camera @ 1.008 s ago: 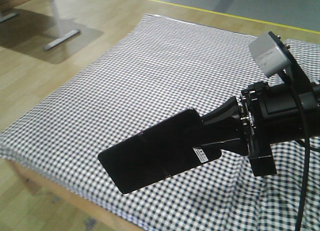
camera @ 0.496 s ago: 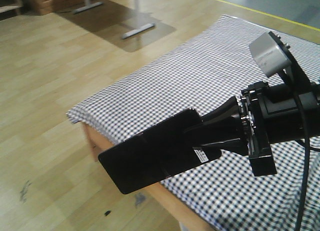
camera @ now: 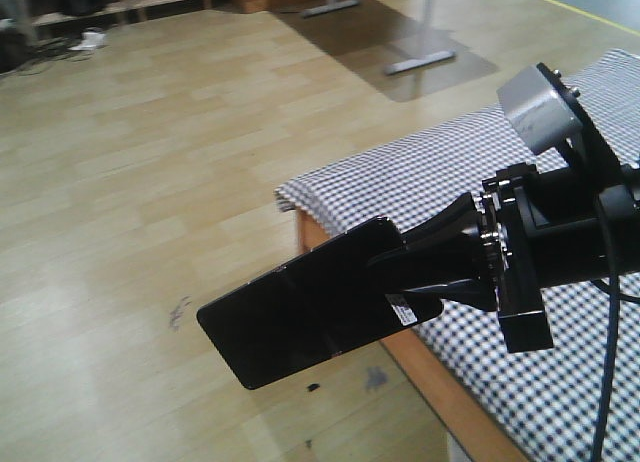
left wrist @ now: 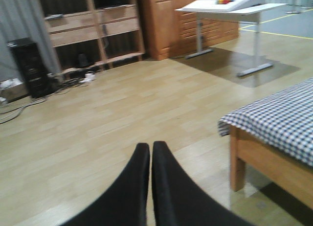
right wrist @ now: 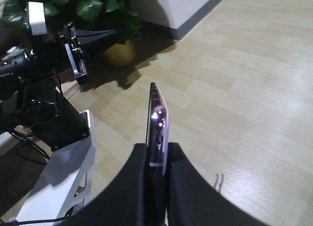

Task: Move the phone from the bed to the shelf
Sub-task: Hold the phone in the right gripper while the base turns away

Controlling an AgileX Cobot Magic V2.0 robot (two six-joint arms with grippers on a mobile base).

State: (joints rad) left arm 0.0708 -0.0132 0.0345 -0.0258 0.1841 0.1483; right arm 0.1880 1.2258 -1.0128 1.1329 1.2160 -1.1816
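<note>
The right gripper (camera: 405, 282) clamps the phone (camera: 300, 317) by its near end, the slab jutting ahead for carrying, with the bed (camera: 450, 162) alongside; the left gripper (left wrist: 150, 155) is pinched closed on nothing.

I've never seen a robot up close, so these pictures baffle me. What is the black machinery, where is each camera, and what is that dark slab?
It is a two-armed robot on a mobile base. The front view looks out past its right gripper, a two-fingered clamp shut on the phone; beyond lie the wooden floor and the bed, showing only a checked sheet. The other two cameras sit on the wrists. The right wrist view sees the phone edge-on between the fingers. The left wrist view shows the left gripper, shut and empty.
</note>
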